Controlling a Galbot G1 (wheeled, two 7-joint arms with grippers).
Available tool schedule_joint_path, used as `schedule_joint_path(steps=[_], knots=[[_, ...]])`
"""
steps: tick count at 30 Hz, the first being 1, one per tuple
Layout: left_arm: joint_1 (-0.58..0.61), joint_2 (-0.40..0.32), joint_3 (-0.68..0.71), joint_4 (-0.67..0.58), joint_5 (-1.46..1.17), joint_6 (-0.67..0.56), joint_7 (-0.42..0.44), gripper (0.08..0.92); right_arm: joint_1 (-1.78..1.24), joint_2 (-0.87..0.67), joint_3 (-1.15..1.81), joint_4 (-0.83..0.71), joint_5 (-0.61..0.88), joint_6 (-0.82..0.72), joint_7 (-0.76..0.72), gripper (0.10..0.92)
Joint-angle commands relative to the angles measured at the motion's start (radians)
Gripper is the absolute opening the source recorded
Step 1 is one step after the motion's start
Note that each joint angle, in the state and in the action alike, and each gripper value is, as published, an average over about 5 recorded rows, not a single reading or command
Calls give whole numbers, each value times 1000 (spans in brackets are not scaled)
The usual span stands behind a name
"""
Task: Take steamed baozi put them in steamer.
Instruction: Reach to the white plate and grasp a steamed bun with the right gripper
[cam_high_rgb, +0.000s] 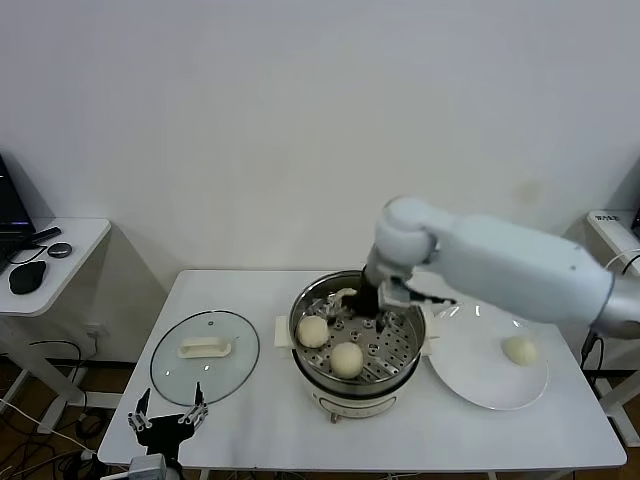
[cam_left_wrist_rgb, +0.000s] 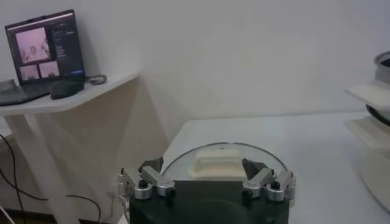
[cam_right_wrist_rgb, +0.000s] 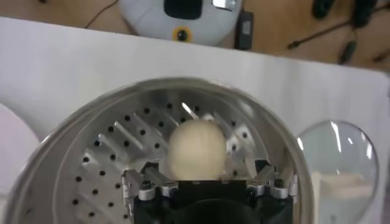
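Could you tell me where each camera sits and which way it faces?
Head: high, looking down at the table, steamer and plate; both arms show.
Left wrist: by the table's near-left edge, facing over the lid; left tool open.
Right wrist: over the steamer, looking down at a baozi; right tool open.
Shared: all three show the lid.

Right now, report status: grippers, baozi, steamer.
Right gripper open inside steamer, no bun between fingers. Three baozi on tray, one on plate. Left gripper open, parked near lid. Nothing blocking.
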Motion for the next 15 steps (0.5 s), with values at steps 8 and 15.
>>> schedule_joint_path(steps=[8,15], knots=[[-6,10,3,12,-1,4,6,823,-61,-244,216,-372,282,-725,26,823],[-1,11,0,19,-1,4,6,823,-216,-285,281,-459,96,-730,-8,823]])
